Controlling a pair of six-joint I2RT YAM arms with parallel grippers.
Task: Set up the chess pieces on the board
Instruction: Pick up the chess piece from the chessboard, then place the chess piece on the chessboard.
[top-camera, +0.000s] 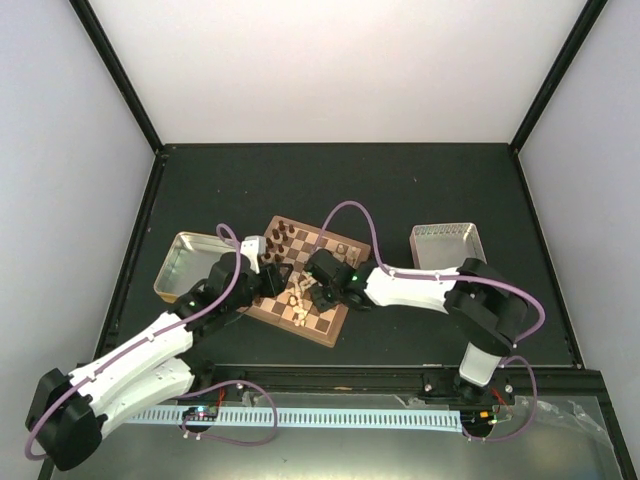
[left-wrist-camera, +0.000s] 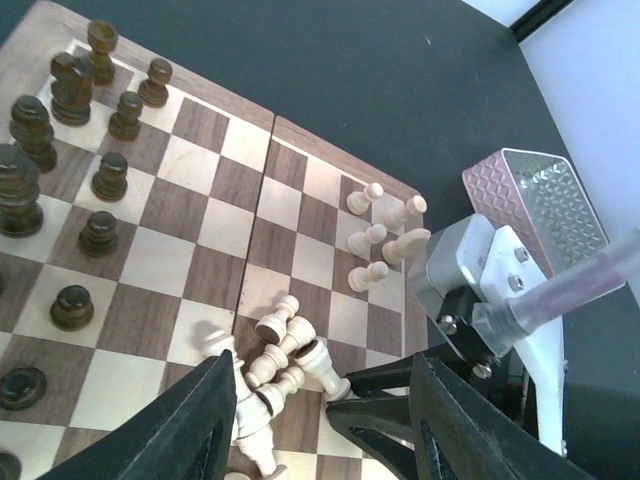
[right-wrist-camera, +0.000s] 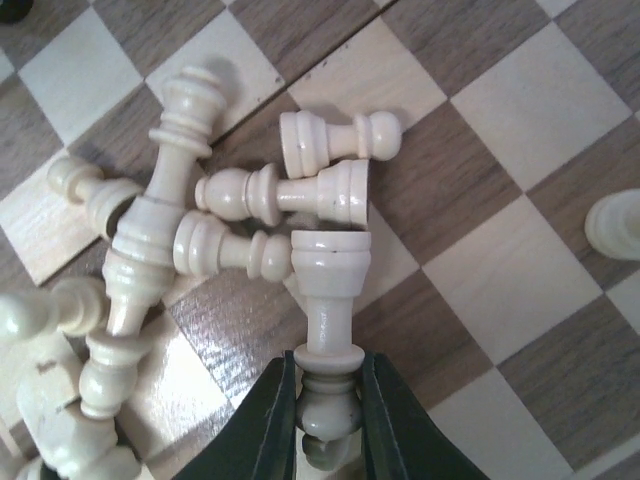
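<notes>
The right tool (right-wrist-camera: 330, 365) pinches a fallen piece (right-wrist-camera: 330, 290) by its head; lift it clear of the heap (right-wrist-camera: 160, 230), then stand it upright. The left tool (left-wrist-camera: 322, 368) hangs open.

I count 1 board (top-camera: 318, 322) on the worktop (top-camera: 400, 190). There are 2 trays: 1 gold tray (top-camera: 182, 265) at the board's 9 o'clock and 1 pinkish tray (top-camera: 445, 245) at its 3 o'clock.

My left wrist view shows about 11 dark chessmen (left-wrist-camera: 110, 175), and a few of them are cut by the frame edge.

The cream chess pieces (left-wrist-camera: 368, 240) fall into 2 groups: a tangled heap, and 5 in a loose cluster at 1 o'clock from it. In the heap I make out roughly 9 from my right wrist view, but they overlap, so I cannot tell the exact total.

I have 2 left fingers (left-wrist-camera: 200, 420) and 2 right fingers (right-wrist-camera: 275, 430), 4 altogether.
</notes>
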